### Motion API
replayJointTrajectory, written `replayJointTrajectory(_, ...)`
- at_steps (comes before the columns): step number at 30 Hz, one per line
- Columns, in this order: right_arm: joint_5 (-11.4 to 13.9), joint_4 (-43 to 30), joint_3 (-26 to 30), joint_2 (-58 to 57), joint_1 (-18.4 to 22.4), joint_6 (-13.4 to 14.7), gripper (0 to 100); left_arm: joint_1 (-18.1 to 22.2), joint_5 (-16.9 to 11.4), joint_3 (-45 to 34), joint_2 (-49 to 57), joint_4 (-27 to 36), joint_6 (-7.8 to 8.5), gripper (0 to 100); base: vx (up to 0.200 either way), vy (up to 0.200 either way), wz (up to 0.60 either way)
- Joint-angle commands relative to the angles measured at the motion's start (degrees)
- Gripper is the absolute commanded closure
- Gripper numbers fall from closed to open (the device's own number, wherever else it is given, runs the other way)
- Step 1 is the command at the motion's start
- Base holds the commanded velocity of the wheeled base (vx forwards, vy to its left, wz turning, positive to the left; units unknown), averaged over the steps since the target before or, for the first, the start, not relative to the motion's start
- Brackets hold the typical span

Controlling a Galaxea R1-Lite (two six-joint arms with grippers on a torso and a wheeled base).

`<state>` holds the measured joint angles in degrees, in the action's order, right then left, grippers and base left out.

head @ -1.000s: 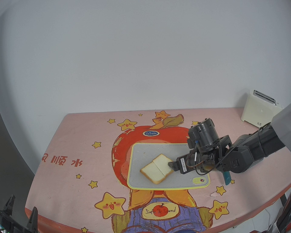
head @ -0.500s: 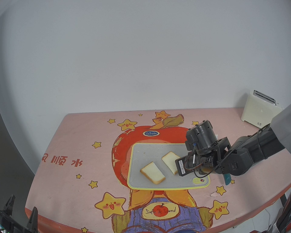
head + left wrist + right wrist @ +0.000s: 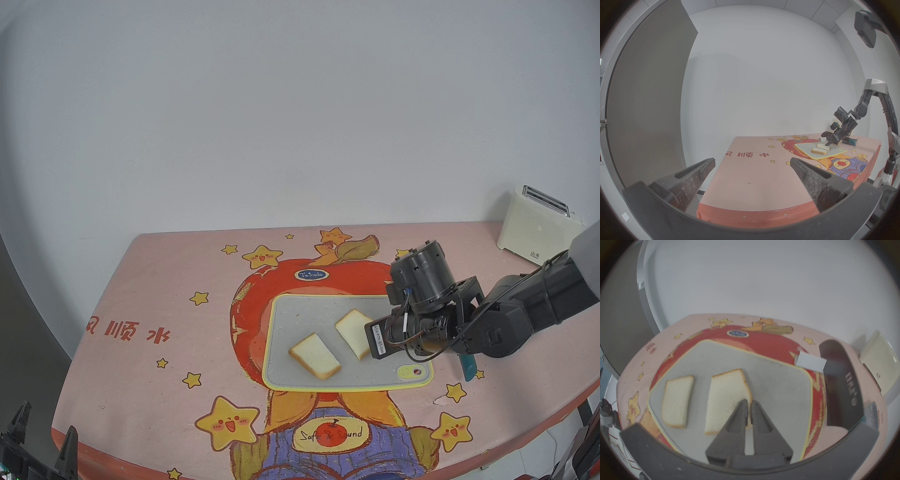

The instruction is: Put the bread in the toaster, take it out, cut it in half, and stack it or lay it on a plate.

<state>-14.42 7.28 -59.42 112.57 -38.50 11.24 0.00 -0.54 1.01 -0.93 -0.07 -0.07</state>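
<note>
Right gripper (image 3: 749,402): your tapered fingers nearly touching — tips at the crust of the soft half-slice (image 3: 725,393).
Left gripper (image 3: 752,161): wide apart, empty.

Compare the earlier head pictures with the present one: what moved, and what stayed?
The right gripper, shut, drew the right bread half toward the robot's right, away from the left bread half; the two, touching before, now lie apart. The left bread half, the cutting board, the toaster and the left gripper kept their places.
</note>
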Motion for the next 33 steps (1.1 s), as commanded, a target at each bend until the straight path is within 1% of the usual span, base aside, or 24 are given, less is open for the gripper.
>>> replayJointTrajectory(1, -0.08, 0.37, 0.53, -4.73, 0.53, -0.08, 100, 0.0, 0.01, -1.01, 0.57, -0.01, -0.01, 0, 0.0, 0.0, 0.0)
replayJointTrajectory(7, 0.01, 0.37, 4.75, -11.14, 1.67, -0.08, 100, -0.09, 0.01, -1.01, 0.57, -0.01, -0.01, 0, 0.0, 0.0, 0.0)
replayJointTrajectory(10, -0.34, 1.07, 9.06, -13.87, 2.29, -0.25, 100, -0.09, 0.01, -1.01, 0.57, -0.01, -0.01, 0, 0.0, 0.0, 0.0)
replayJointTrajectory(13, -0.34, 3.36, 13.54, -17.03, 2.2, -0.34, 100, -0.09, 0.01, -1.01, 0.57, -0.1, -0.01, 0, 0.0, 0.0, 0.0)
replayJointTrajectory(14, -0.34, 3.8, 14.15, -17.38, 2.2, -0.43, 100, -0.09, 0.01, -1.01, 0.57, -0.1, -0.01, 0, 0.0, 0.0, 0.0)
replayJointTrajectory(15, -0.26, 5.55, 16.35, -18.88, 2.11, -0.34, 100, -0.09, 0.01, -1.01, 0.57, -0.1, -0.01, 0, 0.0, 0.0, 0.0)
replayJointTrajectory(17, -0.26, 7.49, 18.46, -20.37, 2.29, -0.34, 100, -0.09, 0.01, -1.01, 0.57, -0.01, -0.01, 0, 0.0, 0.0, 0.0)
replayJointTrajectory(18, -0.26, 7.49, 18.46, -20.37, 2.29, -0.34, 100, -0.09, 0.01, -1.01, 0.57, -0.01, -0.01, 0, 0.0, 0.0, 0.0)
replayJointTrajectory(19, -0.17, 9.42, 20.83, -22.39, 2.29, -0.34, 100, -0.09, 0.01, -1.01, 0.57, -0.1, -0.01, 0, 0.0, 0.0, 0.0)
replayJointTrajectory(20, -0.17, 9.86, 21.36, -22.83, 2.29, -0.34, 100, -0.09, 0.01, -1.01, 0.57, -0.1, -0.01, 0, 0.0, 0.0, 0.0)
replayJointTrajectory(23, 0.27, 12.15, 25.58, -26.96, 1.85, -0.17, 100, -0.09, 0.01, -1.01, 0.57, -0.1, -0.01, 0, 0.0, 0.0, 0.0)
replayJointTrajectory(26, 0.45, 12.59, 26.9, -28.19, 1.67, -0.34, 100, -0.09, 0.01, -1.01, 0.57, -0.1, -0.01, 0, 0.0, 0.0, 0.0)
replayJointTrajectory(29, 0.36, 12.76, 28.04, -28.9, 1.94, 0.1, 100, -0.09, 0.01, -1.01, 0.57, -0.1, -0.01, 0, 0.0, 0.0, 0.0)
replayJointTrajectory(33, 0.18, 13.9, 28.22, -28.98, 1.85, 0.19, 100, -0.09, 0.01, -1.01, 0.57, -0.1, -0.01, 0, 0.0, 0.0, 0.0)
